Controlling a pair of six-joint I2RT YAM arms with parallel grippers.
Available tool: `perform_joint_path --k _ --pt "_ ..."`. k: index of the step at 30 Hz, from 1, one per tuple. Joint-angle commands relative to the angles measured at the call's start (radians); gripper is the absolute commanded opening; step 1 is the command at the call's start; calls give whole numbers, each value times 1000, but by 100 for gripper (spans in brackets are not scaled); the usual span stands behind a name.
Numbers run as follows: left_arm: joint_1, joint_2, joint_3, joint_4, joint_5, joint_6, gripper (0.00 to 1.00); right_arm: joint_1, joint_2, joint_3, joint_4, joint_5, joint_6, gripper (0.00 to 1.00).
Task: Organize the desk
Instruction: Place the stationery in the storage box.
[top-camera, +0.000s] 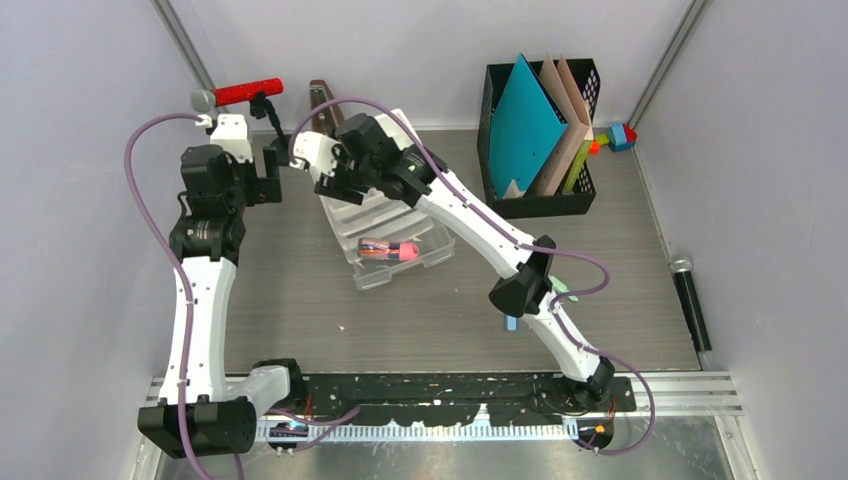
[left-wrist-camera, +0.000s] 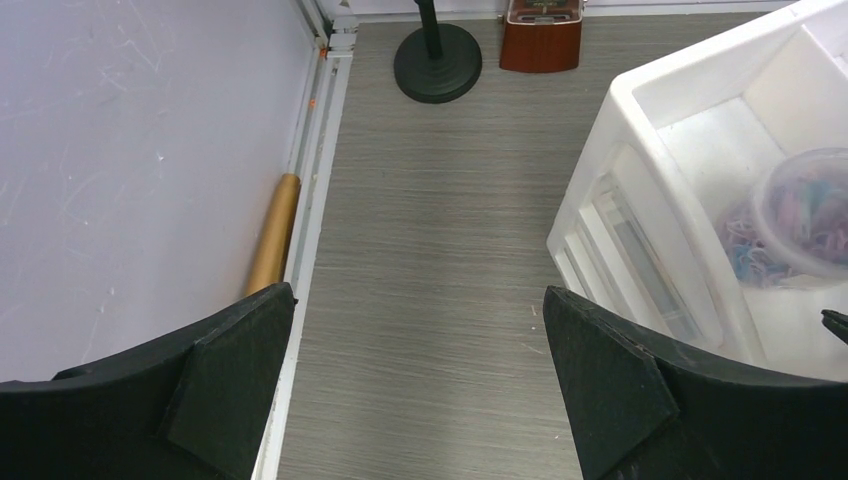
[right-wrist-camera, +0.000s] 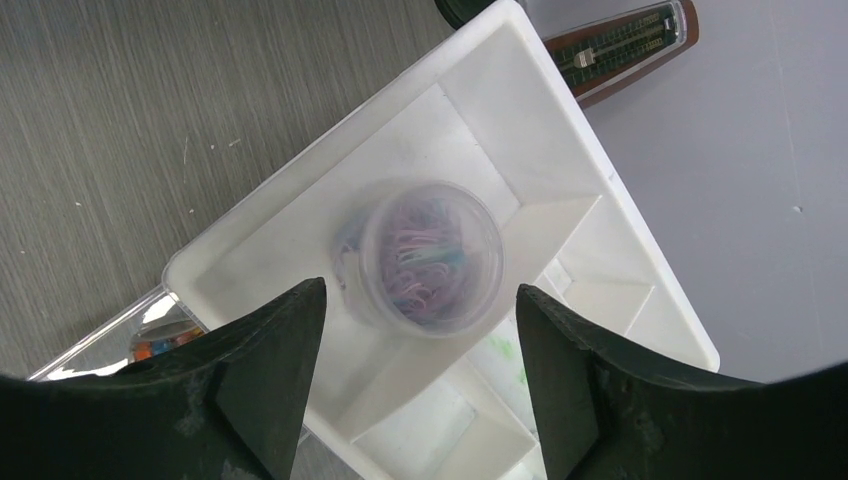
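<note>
A grey-brown wood-grain desk (top-camera: 420, 320) fills the floor of the overhead view, boxed in by pale lavender walls. A white organiser (top-camera: 372, 215) with clear drawers sits at its upper middle.

The right gripper (right-wrist-camera: 420, 290) hangs over the organiser's top tray. Its fingers are spread on either side of a clear tub of paper clips (right-wrist-camera: 425, 255), with a sliver of gap showing on each side. The tub looks to be resting in the tray's large compartment, not pinched. The left gripper (left-wrist-camera: 418, 293) is spread wide over bare desk at the left of the organiser and holds nothing.

My judgement is that the step concerns this tub. If it is to stay there, the right arm should rise straight up with its fingers wide, so neither pad clips the rim or drags the tub against the divider. If it is to be taken, the arm should centre on it first and close gently, since the thin plastic may flex. The left arm is best kept clear of the organiser's wall.

In the overhead view the right arm covers most of the tray, and the tub cannot be seen there. Whether the tub has a lid is hard to tell. The pink and red things in the lower drawer (top-camera: 392, 250) are blurred. A small blue object (top-camera: 511, 322) under the right arm's elbow cannot be identified.
</note>
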Motion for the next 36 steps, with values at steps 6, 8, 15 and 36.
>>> perform_joint_path --k 6,8,15,36 --pt "8 -21 8 50 23 -17 100 -5 -41 3 56 20 6 84" --pt "8 -22 8 50 25 -16 100 -5 -42 8 59 26 6 86" --pt "8 -12 2 36 151 9 100 -5 -73 13 75 51 24 91" --pt "5 25 -7 -19 549 10 99 -80 -526 -632 -148 -150 120 89"
